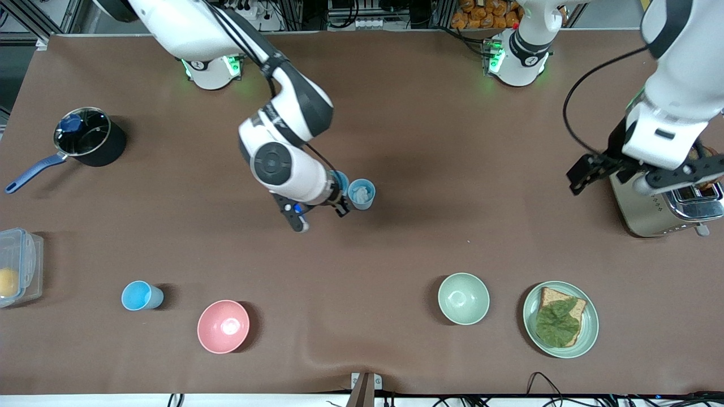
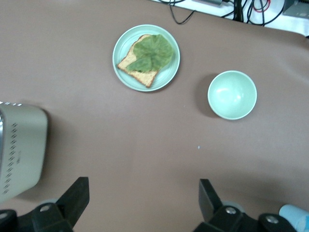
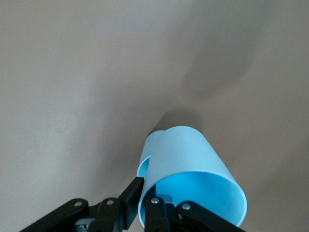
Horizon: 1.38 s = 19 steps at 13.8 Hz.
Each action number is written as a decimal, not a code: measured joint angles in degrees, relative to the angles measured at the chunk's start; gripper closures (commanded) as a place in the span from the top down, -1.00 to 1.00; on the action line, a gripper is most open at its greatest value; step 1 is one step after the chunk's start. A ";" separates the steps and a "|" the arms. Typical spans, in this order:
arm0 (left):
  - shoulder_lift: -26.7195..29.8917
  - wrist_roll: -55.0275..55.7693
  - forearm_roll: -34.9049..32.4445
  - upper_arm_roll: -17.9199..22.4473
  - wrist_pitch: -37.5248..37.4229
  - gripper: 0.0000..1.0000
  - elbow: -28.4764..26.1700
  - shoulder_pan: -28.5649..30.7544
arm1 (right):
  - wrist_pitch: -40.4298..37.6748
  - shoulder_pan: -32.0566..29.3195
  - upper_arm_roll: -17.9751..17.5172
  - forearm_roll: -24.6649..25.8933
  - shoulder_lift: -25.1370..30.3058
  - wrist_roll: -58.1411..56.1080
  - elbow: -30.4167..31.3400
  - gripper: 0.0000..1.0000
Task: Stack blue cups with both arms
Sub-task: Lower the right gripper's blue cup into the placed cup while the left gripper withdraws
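The bench (image 1: 396,113) is read as a clock face from the front camera. Near its centre, a blue cup (image 1: 341,181) is grasped by the right pincer (image 1: 341,199). In the right wrist view that cup (image 3: 193,174) is pinched at the rim, one finger (image 3: 155,209) inside the wall and the other outside it. Its base is clear of the bench.

A second blue cup (image 1: 361,194) stands at four o'clock from the held one, with something whitish seen inside it. The two are close together, and whether they touch cannot be told.

A third blue cup (image 1: 141,295) is found at about eight o'clock on the bench, near the front camera and toward the right arm's end. It stands well apart from the right pincer, and the pink bowl (image 1: 223,326) lies beside it.

The left pincer (image 1: 636,175) is held released at three o'clock, above the bench beside the toaster (image 1: 656,217), and the left arm is moving. In the left wrist view its fingers (image 2: 77,193) are spread wide, and the pale green bowl (image 2: 232,94) and the plate (image 2: 120,72) of toast are seen past them.

A small mark on the left arm's base (image 1: 520,56) is too small to be read.
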<state>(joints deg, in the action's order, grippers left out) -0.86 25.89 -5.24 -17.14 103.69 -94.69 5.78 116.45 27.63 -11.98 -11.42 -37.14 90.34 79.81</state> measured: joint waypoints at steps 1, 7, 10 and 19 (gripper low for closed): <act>0.42 -0.44 0.03 -0.03 -1.70 1.00 0.62 0.02 | 0.45 1.23 0.01 0.03 -0.74 1.50 -0.86 -1.00; 0.63 -1.03 0.16 -0.38 -5.58 1.00 1.98 0.02 | 0.44 4.10 0.04 0.62 -1.03 4.56 -2.22 -1.00; 0.63 -1.05 0.17 -0.48 -6.16 1.00 2.14 0.02 | 0.41 4.10 0.10 1.48 -1.23 4.56 -2.15 -1.00; 0.62 -1.09 1.61 -0.48 -7.57 1.00 4.04 0.04 | 3.30 4.57 0.22 1.64 -4.08 4.37 -2.12 1.00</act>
<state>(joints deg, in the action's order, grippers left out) -0.25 24.80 -3.62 -17.62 96.12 -90.65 5.82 119.75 32.20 -11.75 -9.78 -41.22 94.71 77.69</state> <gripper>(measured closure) 0.000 0.846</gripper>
